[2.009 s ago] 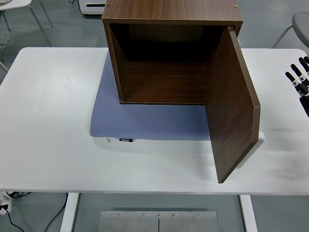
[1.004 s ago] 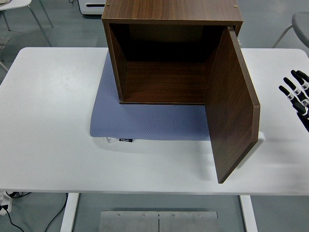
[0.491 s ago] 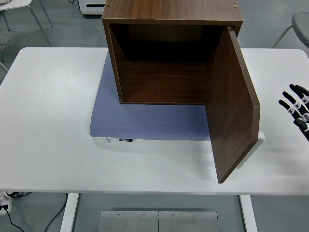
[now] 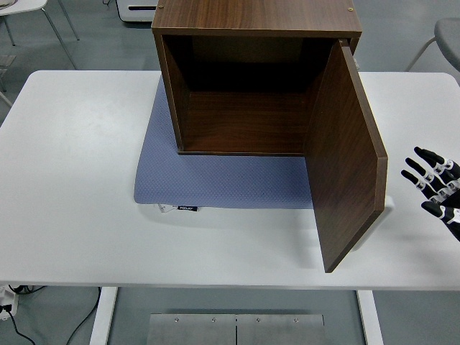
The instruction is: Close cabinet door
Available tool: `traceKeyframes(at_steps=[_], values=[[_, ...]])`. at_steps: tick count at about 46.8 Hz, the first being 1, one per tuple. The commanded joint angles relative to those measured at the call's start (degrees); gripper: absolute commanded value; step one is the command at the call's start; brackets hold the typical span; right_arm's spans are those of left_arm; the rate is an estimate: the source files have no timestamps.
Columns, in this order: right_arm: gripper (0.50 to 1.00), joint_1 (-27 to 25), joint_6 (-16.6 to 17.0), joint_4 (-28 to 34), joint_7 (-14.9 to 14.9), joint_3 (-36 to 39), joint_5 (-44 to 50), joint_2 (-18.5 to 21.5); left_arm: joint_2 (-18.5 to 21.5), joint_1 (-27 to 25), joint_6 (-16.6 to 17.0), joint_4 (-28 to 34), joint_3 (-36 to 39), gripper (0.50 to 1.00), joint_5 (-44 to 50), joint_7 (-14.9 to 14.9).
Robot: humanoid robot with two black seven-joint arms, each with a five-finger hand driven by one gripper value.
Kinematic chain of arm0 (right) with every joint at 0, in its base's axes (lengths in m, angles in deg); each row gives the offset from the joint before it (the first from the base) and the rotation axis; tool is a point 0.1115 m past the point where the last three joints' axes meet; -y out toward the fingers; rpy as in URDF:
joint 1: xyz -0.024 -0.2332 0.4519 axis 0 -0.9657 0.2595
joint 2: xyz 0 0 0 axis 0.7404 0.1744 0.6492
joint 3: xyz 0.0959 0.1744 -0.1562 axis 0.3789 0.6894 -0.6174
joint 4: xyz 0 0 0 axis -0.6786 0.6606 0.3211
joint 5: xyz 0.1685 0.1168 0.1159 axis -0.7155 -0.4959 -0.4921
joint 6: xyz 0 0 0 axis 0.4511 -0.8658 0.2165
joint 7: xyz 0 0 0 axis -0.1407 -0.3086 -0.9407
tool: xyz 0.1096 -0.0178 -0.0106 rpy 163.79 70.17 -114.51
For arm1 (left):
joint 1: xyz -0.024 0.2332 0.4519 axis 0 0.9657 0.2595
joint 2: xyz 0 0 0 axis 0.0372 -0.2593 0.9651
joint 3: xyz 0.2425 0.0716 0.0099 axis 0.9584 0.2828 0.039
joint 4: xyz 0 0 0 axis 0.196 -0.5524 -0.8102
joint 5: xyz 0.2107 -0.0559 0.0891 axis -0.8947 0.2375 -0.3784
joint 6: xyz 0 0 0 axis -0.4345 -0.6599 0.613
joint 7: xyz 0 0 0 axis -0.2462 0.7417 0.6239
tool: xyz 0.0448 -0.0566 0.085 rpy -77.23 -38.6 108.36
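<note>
Cabinet door [image 4: 346, 158] stands swung wide open, hinged at the cabinet [image 4: 251, 79] right side, long axis upright. Its outer face lies left of the right hand [image 4: 434, 188], near but not touching. Fingers [image 4: 415, 167] are spread, nothing gripped. Left arm not seen.

Lab or office room – grey floor [image 4: 402, 36], white table [image 4: 72, 180] (chairs [image 4: 29, 14] behind)

Our right hand [image 4: 435, 188] has dropped lower along the table's right edge and edged leftward toward the open cabinet door [image 4: 346, 162], fingers [image 4: 415, 164] spread, not touching it.
</note>
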Motion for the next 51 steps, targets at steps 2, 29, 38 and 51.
traceKeyframes(at_steps=[2,29,38,51], values=[[1.000,-0.6,0.0,-0.2,0.0,-0.4,0.1,0.0,0.0,0.0,0.1,0.0,0.0,1.000,0.0,0.0],[1.000,-3.5,0.0,-5.2,-0.1,-4.7,4.1,0.4,0.0,0.0,0.0,0.0,0.0,1.000,0.0,0.0],[1.000,-3.5,0.0,-7.0,-0.1,-6.3,5.2,0.9,0.0,0.0,0.0,0.0,0.0,1.000,0.0,0.0],[1.000,-3.0,0.0,-7.6,-0.2,-8.8,7.6,2.5,0.0,0.0,0.1,0.0,0.0,1.000,0.0,0.0]])
